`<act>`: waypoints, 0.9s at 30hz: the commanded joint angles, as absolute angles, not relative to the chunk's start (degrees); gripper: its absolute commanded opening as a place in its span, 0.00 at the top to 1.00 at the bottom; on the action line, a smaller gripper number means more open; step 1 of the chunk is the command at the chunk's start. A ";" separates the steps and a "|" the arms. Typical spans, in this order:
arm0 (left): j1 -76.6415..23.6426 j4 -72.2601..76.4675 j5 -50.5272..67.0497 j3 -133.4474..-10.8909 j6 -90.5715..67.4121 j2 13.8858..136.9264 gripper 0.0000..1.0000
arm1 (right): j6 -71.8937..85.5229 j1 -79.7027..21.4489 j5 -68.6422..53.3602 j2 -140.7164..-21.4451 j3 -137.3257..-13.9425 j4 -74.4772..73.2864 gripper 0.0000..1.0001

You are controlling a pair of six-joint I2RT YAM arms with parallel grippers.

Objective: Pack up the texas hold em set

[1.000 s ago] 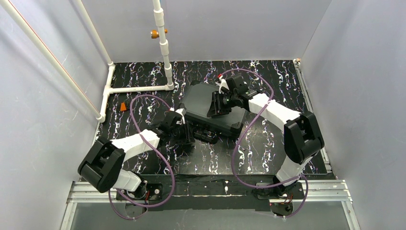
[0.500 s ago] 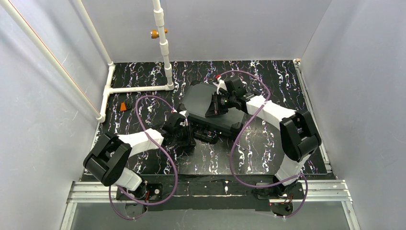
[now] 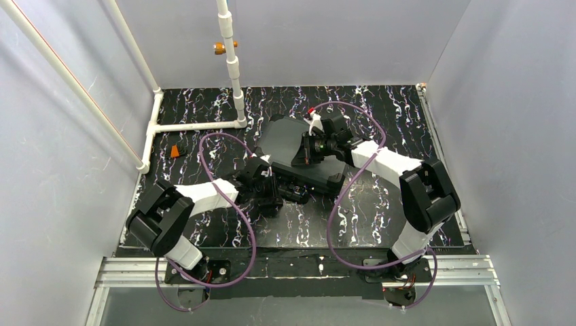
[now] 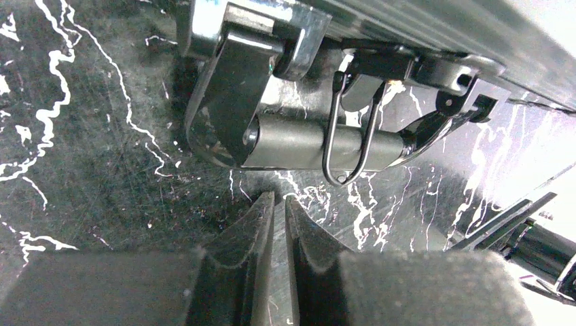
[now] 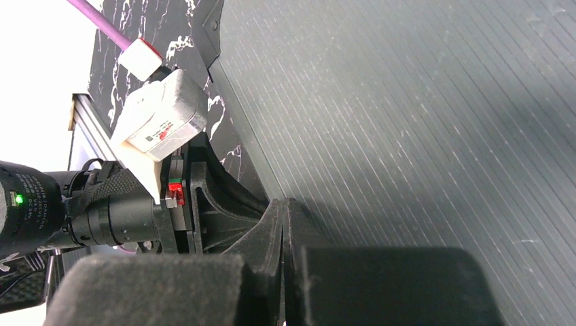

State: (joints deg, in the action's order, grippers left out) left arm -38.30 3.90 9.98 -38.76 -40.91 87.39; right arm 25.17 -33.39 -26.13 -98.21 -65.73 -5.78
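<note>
Closed hard case [image 3: 280, 141] lies mid-table [image 3: 380, 122], slightly far; left fingers [image 4: 258, 227] together, empty, just near of its handle [image 4: 319, 142]; right fingers [image 5: 265, 234] together, empty, over the lid; case judged rigid, heavy, slick, so take it by the handle

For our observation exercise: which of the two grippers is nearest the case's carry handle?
The left gripper, shut, just short of the black handle on the front of the case; the right gripper, also shut, is at the ribbed lid.
</note>
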 commanded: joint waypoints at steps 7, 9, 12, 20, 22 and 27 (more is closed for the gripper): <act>-39.27 3.69 9.33 -42.88 -41.38 90.89 0.90 | 20.37 -33.95 -16.90 -101.44 -56.63 -19.89 0.99; -39.36 3.69 9.27 -43.44 -41.29 91.49 0.90 | 20.39 -33.85 -16.76 -101.05 -56.04 -19.78 0.99; -39.46 3.71 9.23 -44.17 -41.28 92.33 0.90 | 20.32 -33.71 -16.30 -100.65 -55.50 -19.90 0.99; -39.81 3.70 9.32 -45.59 -41.29 93.67 0.91 | 19.95 -33.55 -16.08 -100.20 -54.14 -19.96 0.99; -39.80 3.69 9.28 -45.82 -41.31 93.77 0.91 | 19.95 -33.57 -16.09 -100.11 -53.85 -19.82 0.99; -39.98 3.69 9.32 -46.46 -41.39 94.05 0.91 | 20.04 -33.57 -16.00 -99.94 -53.22 -19.69 0.99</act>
State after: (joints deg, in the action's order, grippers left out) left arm -39.79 2.66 9.91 -44.45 -40.97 92.42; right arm 25.08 -33.50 -23.94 -95.00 -59.75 0.23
